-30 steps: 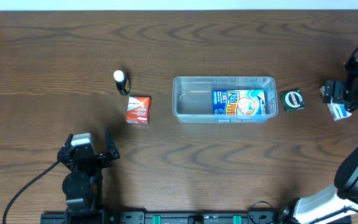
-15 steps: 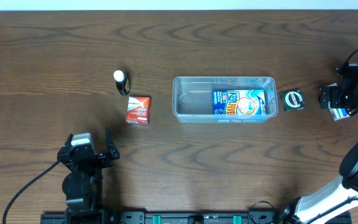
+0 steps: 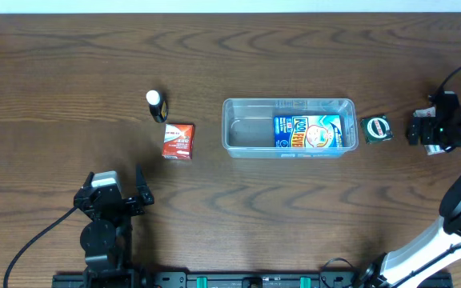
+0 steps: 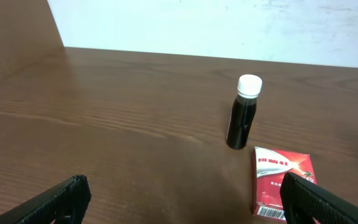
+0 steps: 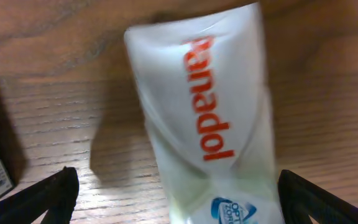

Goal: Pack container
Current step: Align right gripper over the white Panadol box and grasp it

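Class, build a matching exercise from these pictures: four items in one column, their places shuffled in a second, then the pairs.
Column 1
1 blue packet
2 red box
3 dark bottle
4 green item

Column 2
A on the table right of the container
B inside the container
C farthest left, upright
D on the table just left of the container

Pairs: 1-B, 2-D, 3-C, 4-A

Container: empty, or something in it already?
Not empty. The container holds one blue box lying flat at its right end; the left end is bare.
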You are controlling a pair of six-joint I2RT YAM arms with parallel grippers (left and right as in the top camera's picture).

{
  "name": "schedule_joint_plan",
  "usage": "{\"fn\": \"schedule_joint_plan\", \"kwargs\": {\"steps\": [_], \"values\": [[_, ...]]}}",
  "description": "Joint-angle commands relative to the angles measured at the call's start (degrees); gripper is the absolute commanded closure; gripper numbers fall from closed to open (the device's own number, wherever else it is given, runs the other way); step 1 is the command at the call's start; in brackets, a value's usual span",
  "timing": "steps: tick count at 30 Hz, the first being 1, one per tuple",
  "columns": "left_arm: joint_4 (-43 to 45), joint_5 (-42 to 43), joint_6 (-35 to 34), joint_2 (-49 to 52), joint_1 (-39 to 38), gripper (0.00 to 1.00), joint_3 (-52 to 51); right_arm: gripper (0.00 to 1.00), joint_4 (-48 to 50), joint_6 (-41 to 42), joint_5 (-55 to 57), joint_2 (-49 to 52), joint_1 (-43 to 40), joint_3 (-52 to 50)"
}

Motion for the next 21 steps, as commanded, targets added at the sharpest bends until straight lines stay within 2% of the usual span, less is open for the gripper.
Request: {"fn": "schedule_joint_plan", "kwargs": {"steps": [1,6,12,17,21], "values": [[-0.4,0.6,0.8,-0.4,0.3,0.02,-1.6,0.01,-0.8,2.9,-4.8,0.2,-0.4,-0.1],[-0.4,0.6,0.8,-0.4,0.3,0.02,-1.6,0.03,-0.8,4.0,-5.1,0.2,0.6,-0.1],[-0.4,0.6,0.8,-0.4,0.3,0.02,-1.6,0.07,0.5,4.1,0.7,0.2,0.6,-0.1],[-0.4,0.6,0.8,-0.4,0.3,0.02,-1.6,0.24,1.7,4.0,1.4,0.2,0.6,-0.1],[-0.3,0.6,0.8,-0.4,0.3,0.02,-1.6,0.43,1.9,4.0,2.4,0.2,0.6,-0.1]]}}
